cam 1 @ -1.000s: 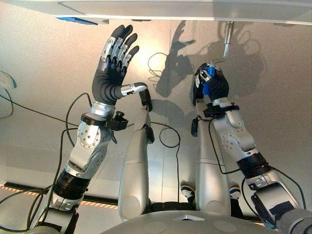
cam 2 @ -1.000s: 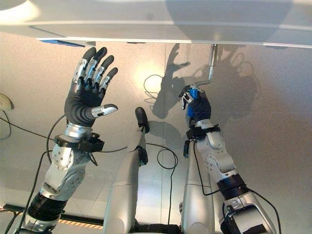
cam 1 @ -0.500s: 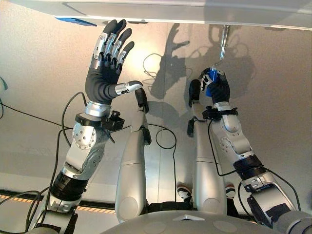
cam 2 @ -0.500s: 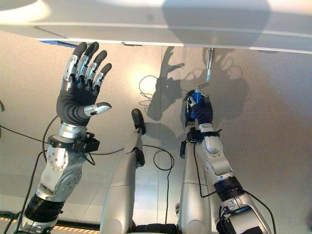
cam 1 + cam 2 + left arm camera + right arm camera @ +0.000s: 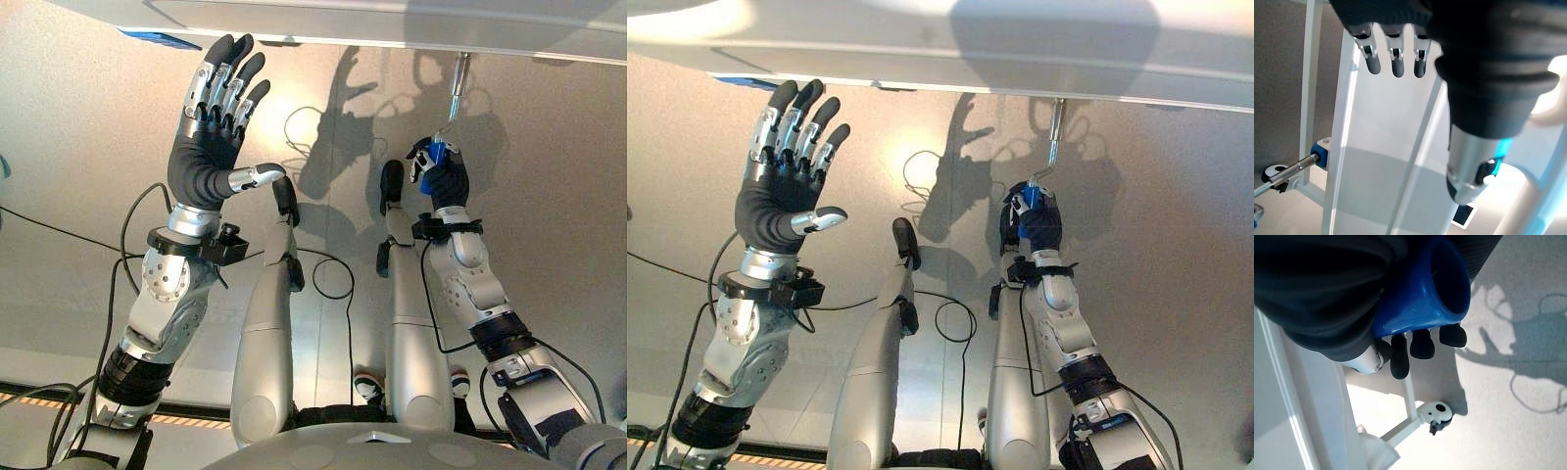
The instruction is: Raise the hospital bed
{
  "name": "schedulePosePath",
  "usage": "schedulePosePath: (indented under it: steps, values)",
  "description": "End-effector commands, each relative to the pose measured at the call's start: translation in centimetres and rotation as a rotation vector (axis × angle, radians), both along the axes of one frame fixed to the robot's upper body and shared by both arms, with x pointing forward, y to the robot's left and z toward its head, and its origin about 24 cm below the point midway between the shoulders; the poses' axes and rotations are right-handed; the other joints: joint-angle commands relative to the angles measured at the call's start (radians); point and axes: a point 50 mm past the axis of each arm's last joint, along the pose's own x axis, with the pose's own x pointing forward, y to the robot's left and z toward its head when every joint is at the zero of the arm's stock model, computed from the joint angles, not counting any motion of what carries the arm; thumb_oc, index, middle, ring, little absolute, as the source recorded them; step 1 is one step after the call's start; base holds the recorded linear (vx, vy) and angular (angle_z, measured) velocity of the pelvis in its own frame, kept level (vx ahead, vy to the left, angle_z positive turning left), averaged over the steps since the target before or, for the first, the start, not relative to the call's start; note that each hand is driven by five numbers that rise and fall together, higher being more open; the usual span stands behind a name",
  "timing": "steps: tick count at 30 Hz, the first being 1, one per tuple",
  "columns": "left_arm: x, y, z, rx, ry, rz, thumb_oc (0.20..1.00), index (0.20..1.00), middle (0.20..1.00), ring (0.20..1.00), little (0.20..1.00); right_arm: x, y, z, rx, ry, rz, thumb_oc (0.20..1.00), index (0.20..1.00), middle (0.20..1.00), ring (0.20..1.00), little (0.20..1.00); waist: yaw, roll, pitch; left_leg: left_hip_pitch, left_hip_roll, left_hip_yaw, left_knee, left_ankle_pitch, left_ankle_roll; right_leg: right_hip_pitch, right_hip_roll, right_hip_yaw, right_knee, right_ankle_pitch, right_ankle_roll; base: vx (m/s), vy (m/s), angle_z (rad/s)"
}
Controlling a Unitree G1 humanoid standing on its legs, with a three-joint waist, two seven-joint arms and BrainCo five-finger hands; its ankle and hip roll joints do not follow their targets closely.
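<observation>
The white foot end of the hospital bed (image 5: 323, 20) runs across the top of both eye views. A silver crank rod (image 5: 458, 90) hangs down from it at the right and ends in a blue handle (image 5: 433, 163). My right hand (image 5: 446, 179) is shut on that blue handle (image 5: 1422, 298), with the fingers curled round it. My left hand (image 5: 211, 132) is raised at the left, open, fingers straight and spread, just below the bed's edge and holding nothing. In the left wrist view its fingertips (image 5: 1396, 61) point at the white bed frame (image 5: 1347, 132).
A blue tag (image 5: 157, 39) sits under the bed's edge at upper left. A white bed leg with a castor (image 5: 1437, 413) stands on the grey floor. The same crank, with a blue collar (image 5: 1320, 152), pokes out of the frame in the left wrist view.
My right hand has carried the blue handle round the crank's turn, a little to the right. The left hand stays raised and open.
</observation>
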Motion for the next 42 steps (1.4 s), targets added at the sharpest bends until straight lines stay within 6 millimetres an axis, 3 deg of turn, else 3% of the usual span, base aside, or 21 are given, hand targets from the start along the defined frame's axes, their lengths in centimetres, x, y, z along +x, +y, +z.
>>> schedulePosePath:
  steps: [1, 4, 5, 6, 7, 8, 11, 18, 25, 30, 42]
  values:
    - [-1.6, 0.7, 1.4, -0.029, -0.111, -0.025, 1.0, 1.0, 1.0, 1.0, 1.0, -2.6, -8.3, 9.4, 0.064, -0.425, -0.214, 0.2, 0.2, 0.2, 0.2, 0.2, -0.025, 0.026, -0.018, 0.037, 0.01, -0.039, 0.05, -0.068, -0.027, 0.048, 0.067, -0.059, -0.017, -0.02, 0.039, 0.0, 0.0, 0.0]
    - [-1.7, 0.8, 1.3, -0.008, -0.106, -0.034, 1.0, 1.0, 1.0, 1.0, 1.0, -2.7, -7.0, 9.3, -0.026, -0.406, -0.104, 0.2, 0.2, 0.2, 0.2, 0.2, -0.024, 0.023, -0.018, 0.04, 0.011, -0.039, 0.048, -0.065, -0.028, 0.049, 0.068, -0.058, -0.014, -0.02, 0.039, -0.01, -0.046, -0.04]
    - [-1.7, 0.8, 1.1, 0.024, -0.097, -0.039, 1.0, 1.0, 1.0, 1.0, 1.0, -2.7, -5.1, 9.1, -0.169, -0.374, 0.009, 0.2, 0.2, 0.2, 0.2, 0.2, -0.021, 0.023, -0.018, 0.044, 0.013, -0.036, 0.048, -0.062, -0.03, 0.05, 0.07, -0.058, -0.012, -0.019, 0.038, 0.0, -0.043, -0.05]
    - [-1.7, 0.8, 1.0, 0.035, -0.092, -0.042, 1.0, 1.0, 1.0, 1.0, 1.0, -3.0, -4.3, 9.2, -0.194, -0.379, 0.062, 0.2, 0.2, 0.2, 0.2, 0.2, -0.022, 0.022, -0.018, 0.044, 0.014, -0.036, 0.05, -0.061, -0.03, 0.051, 0.07, -0.058, -0.01, -0.02, 0.037, 0.0, -0.043, -0.05]
    - [-1.7, 0.8, 1.0, 0.035, -0.092, -0.042, 1.0, 1.0, 1.0, 1.0, 1.0, -3.1, -4.3, 9.2, -0.194, -0.379, 0.062, 0.2, 0.2, 0.2, 0.2, 0.2, -0.023, 0.022, -0.018, 0.044, 0.014, -0.036, 0.05, -0.061, -0.03, 0.051, 0.07, -0.059, -0.01, -0.02, 0.037, -0.01, -0.044, -0.04]
    - [-1.6, 0.6, 0.8, 0.038, -0.085, -0.05, 1.0, 1.0, 1.0, 1.0, 1.0, -3.1, -2.8, 8.9, -0.153, -0.377, 0.158, 0.2, 0.2, 0.2, 0.2, 0.2, -0.02, 0.025, -0.018, 0.045, 0.015, -0.035, 0.051, -0.058, -0.03, 0.049, 0.07, -0.059, -0.006, -0.019, 0.036, -0.01, -0.035, -0.04]
    - [-1.4, 0.4, 0.6, 0.041, -0.076, -0.048, 1.0, 1.0, 1.0, 1.0, 1.0, -3.3, -1.0, 8.8, -0.148, -0.386, 0.241, 0.2, 0.2, 0.2, 0.2, 0.2, -0.018, 0.033, -0.018, 0.053, 0.015, -0.035, 0.044, -0.051, -0.034, 0.054, 0.07, -0.06, -0.006, -0.021, 0.035, -0.01, -0.03, -0.04]
    - [-1.3, 0.3, 0.4, 0.039, -0.072, -0.042, 1.0, 1.0, 1.0, 1.0, 1.0, -3.4, -0.4, 8.5, -0.076, -0.389, 0.267, 0.2, 0.2, 0.2, 0.2, 0.2, -0.018, 0.046, -0.018, 0.075, 0.017, -0.034, 0.016, -0.037, -0.042, 0.062, 0.074, -0.06, -0.006, -0.023, 0.033, -0.01, -0.012, -0.03]
    - [-1.2, 0.1, 0.4, 0.012, -0.074, -0.043, 1.0, 1.0, 1.0, 1.0, 1.0, -2.7, -3.3, 7.8, 0.016, -0.367, 0.049, 0.2, 0.2, 0.2, 0.2, 0.2, -0.021, 0.044, -0.018, 0.097, 0.024, -0.034, -0.01, -0.026, -0.05, 0.066, 0.081, -0.061, -0.006, -0.029, 0.029, 0.0, -0.015, -0.01]
    - [-1.2, 0.2, 0.7, -0.022, -0.089, -0.048, 1.0, 1.0, 1.0, 1.0, 1.0, -2.5, -7.3, 7.8, 0.104, -0.379, -0.217, 0.2, 0.2, 0.2, 0.2, 0.2, -0.026, 0.05, -0.018, 0.102, 0.028, -0.041, -0.023, -0.022, -0.053, 0.064, 0.084, -0.062, -0.009, -0.036, 0.029, 0.0, 0.0, 0.0]
    - [-1.4, 0.2, 1.0, -0.057, -0.096, -0.065, 1.0, 1.0, 1.0, 1.0, 1.0, -2.5, -11.6, 7.8, 0.258, -0.407, -0.446, 0.2, 0.2, 0.2, 0.2, 0.2, -0.024, 0.063, -0.018, 0.117, 0.03, -0.046, -0.042, -0.012, -0.059, 0.069, 0.086, -0.067, -0.008, -0.038, 0.026, 0.0, 0.0, 0.0]
